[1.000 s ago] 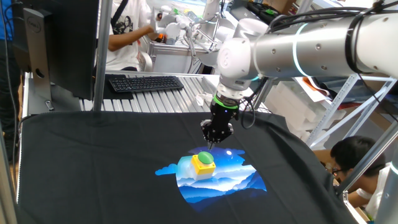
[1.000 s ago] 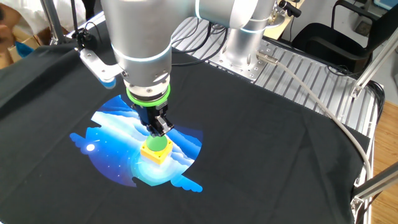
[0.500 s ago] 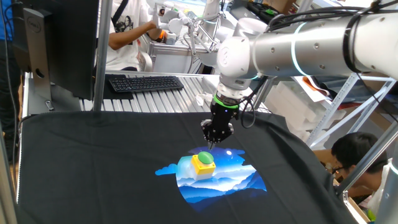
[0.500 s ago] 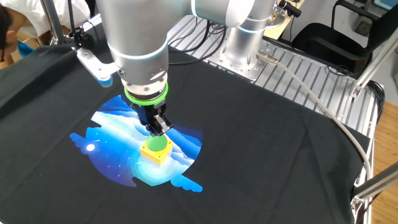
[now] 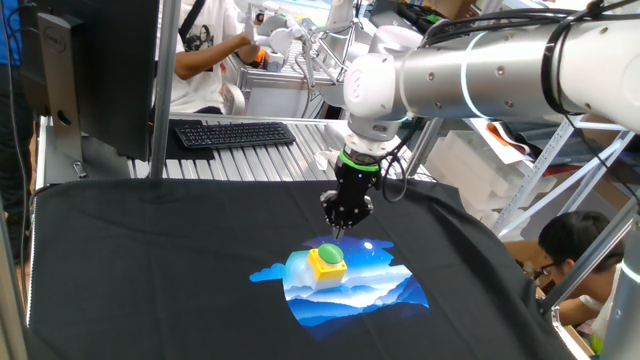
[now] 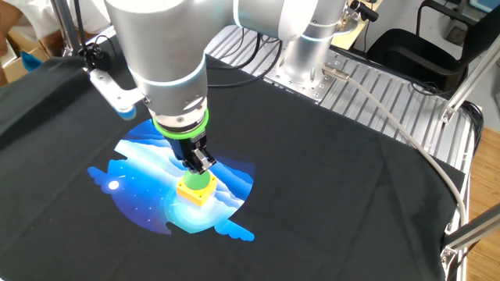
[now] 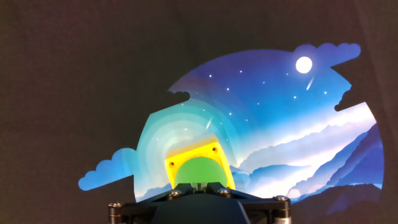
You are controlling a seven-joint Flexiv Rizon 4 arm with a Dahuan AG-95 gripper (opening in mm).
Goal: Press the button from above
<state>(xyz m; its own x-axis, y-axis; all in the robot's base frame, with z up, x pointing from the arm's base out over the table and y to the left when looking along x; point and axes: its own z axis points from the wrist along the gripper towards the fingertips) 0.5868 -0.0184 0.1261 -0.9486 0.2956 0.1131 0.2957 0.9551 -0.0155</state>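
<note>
Table (image 5: 150, 260) black cloth, open room all round, tool (image 5: 338, 228) unmoved over button (image 5: 327, 253), arm shifted slightly, finger state cannot tell.

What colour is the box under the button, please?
The box under the green button is yellow, clearest in the fixed view facing the keyboard.

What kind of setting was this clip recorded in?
Most likely a robotics lab or workshop. A keyboard sits on a slatted metal bench behind the black-draped table, people work at benches nearby, and an office chair stands beside the arm's base.
</note>
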